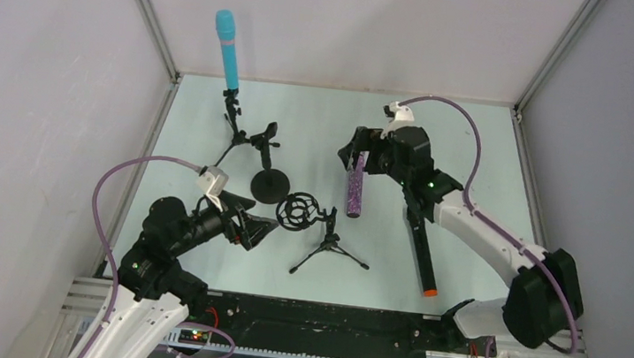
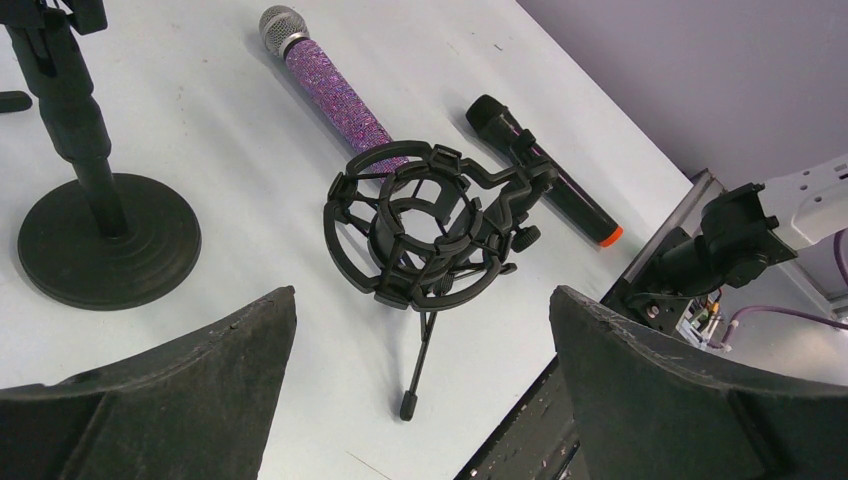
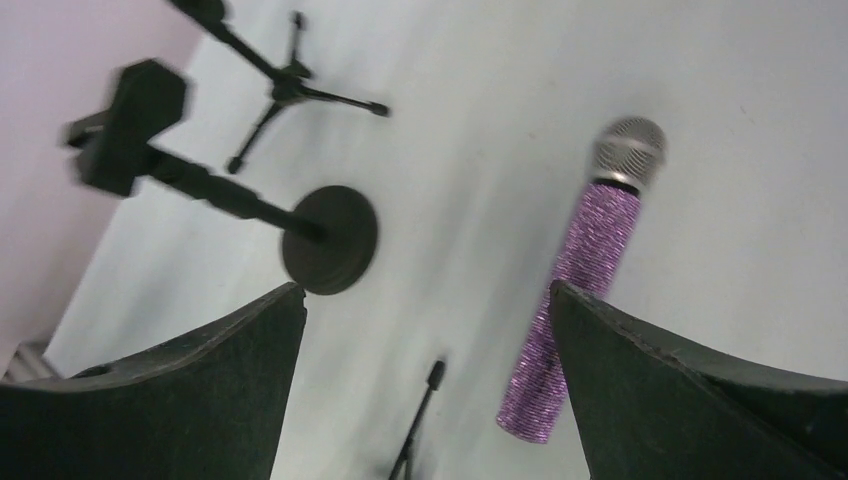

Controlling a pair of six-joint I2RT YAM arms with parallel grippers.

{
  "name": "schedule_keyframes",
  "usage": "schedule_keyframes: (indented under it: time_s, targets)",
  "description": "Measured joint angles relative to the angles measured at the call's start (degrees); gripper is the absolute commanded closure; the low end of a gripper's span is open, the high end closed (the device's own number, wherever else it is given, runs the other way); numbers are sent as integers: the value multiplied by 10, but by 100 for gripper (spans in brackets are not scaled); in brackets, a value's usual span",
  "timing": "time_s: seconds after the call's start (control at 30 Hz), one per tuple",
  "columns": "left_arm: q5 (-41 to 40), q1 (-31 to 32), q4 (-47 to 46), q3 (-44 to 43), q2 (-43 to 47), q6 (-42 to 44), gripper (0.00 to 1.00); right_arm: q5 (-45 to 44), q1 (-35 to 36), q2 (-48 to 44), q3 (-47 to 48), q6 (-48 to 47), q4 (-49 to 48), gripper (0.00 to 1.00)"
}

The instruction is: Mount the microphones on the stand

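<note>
The purple glitter mic [image 1: 354, 194] lies flat on the table [image 1: 319, 121], long axis near-to-far (mesh head at the far end); the right gripper [image 1: 360, 155] hangs over it, fingers spread, grasping nothing; the left gripper [image 1: 260, 232] gapes too, facing the shock-mount stand [image 1: 299, 213].

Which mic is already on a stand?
The light-blue stick microphone, upright in the far-left black tripod stand; the purple glitter microphone and black orange-tipped microphone lie flat.

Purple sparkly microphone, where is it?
The purple microphone lies on the table, right of centre in the top view, under the right gripper, beside the cage stand.
</note>
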State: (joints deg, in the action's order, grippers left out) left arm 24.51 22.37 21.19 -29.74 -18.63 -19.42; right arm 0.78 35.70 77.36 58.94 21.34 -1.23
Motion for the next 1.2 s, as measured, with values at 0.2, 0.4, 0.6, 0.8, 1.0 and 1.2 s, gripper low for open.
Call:
schedule_keyframes:
  time_s: [0.2,0.4,0.6,0.8,1.0,1.2]
  targets:
    - [0,0,0,0,-1,0,0,-23,-24,105,56,11,85,1]
    - [0,0,0,0,-1,0,0,-36,-26,222,134,9,174,4]
    - [1,0,0,0,-1,0,0,-67,-26,329,227,1,255,8]
    - [1,0,0,0,-1,0,0,-108,-27,414,334,-9,339,11]
    - [1,0,1,0,-1,0,0,-111,-35,480,435,-25,400,43]
    - [1,0,1,0,-1,0,0,-73,-61,515,443,-26,428,43]
